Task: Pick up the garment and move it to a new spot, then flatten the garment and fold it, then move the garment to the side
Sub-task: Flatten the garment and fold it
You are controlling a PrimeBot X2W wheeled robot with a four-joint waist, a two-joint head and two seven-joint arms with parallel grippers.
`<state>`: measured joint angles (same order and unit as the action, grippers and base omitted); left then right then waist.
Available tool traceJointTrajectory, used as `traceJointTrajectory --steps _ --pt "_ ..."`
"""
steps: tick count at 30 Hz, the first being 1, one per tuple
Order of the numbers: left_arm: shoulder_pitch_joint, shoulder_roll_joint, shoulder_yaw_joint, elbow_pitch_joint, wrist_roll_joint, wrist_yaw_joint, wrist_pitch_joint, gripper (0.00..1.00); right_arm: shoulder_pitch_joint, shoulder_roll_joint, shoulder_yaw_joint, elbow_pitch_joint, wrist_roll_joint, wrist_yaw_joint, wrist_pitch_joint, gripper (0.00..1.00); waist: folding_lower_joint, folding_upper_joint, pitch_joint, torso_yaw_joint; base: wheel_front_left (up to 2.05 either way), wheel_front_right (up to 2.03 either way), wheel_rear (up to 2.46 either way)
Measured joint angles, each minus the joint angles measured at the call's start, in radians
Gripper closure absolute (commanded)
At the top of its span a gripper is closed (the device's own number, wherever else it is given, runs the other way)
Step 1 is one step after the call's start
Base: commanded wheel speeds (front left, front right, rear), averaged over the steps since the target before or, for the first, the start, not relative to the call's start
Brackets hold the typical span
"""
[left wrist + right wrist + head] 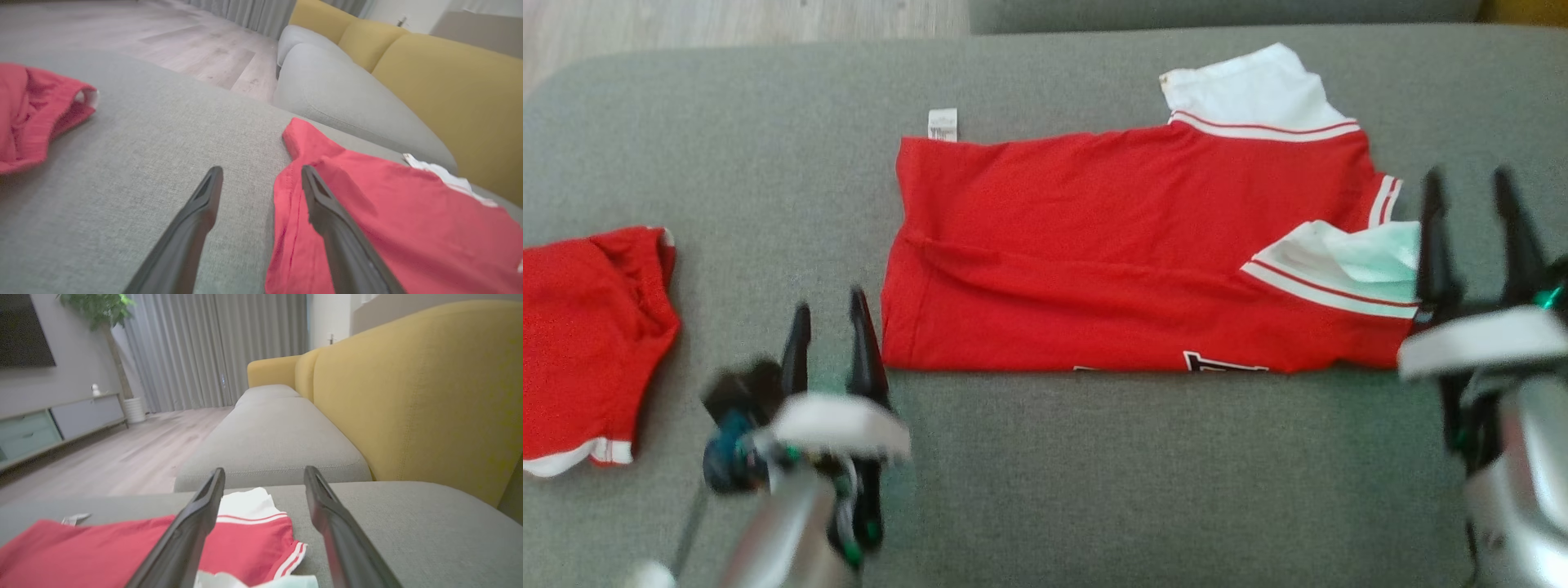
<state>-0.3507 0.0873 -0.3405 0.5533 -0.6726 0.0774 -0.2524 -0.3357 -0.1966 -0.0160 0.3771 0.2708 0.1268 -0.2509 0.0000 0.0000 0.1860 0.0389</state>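
The red garment (pixel 1111 245) lies folded lengthwise in the middle of the grey seat (pixel 1094 474). A dark print along its near edge is cut off by the fold and cannot be read. A white sleeve (pixel 1250 90) sticks out at the far right corner. A second white-trimmed sleeve at the near right is partly hidden behind the right gripper (pixel 1467 175). Red shorts (pixel 580 343) lie well apart to the left, cut off by the picture's edge. Both wrists are blurred in the head view.

The left gripper (pixel 829 302) stands just beside the garment's near left corner, its fingers spread wide and holding nothing; whether it touches the cloth cannot be told. The right gripper's fingers are spread wide and empty at the garment's right end. Bare grey seat runs between garment and shorts and all along the near side.

The left wrist view shows the wooden floor (pixel 196 49) past the seat's far edge. The right wrist view shows a yellow backrest (pixel 408 396) and curtains (pixel 212 347).
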Motion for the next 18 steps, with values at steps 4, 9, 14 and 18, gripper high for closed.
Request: traceJointTrajectory --steps 4,9,14,18 --pt "0.162 -0.016 0.038 -0.084 0.213 0.039 0.0 0.0 0.136 0.042 -0.003 -0.046 -0.106 0.0 0.0 0.0 -0.0001 0.0 -0.037 -0.003 0.0 0.0 0.0" --pt "0.291 -0.023 0.082 -0.154 0.367 0.046 0.0 0.0 0.263 0.095 -0.026 -0.046 -0.159 0.0 0.0 0.0 -0.0002 0.0 -0.092 -0.007 0.0 0.0 0.0" --pt "0.387 -0.03 0.118 -0.185 0.431 0.046 0.0 0.0 0.327 0.126 -0.053 -0.041 -0.168 0.0 0.0 0.0 -0.0002 0.0 -0.152 -0.01 0.0 0.0 0.0" --pt "0.465 -0.031 0.126 -0.2 0.455 0.036 0.0 0.0 0.374 0.139 -0.054 -0.034 -0.168 0.0 0.0 0.0 -0.0003 0.0 -0.188 -0.013 0.0 0.0 0.0"
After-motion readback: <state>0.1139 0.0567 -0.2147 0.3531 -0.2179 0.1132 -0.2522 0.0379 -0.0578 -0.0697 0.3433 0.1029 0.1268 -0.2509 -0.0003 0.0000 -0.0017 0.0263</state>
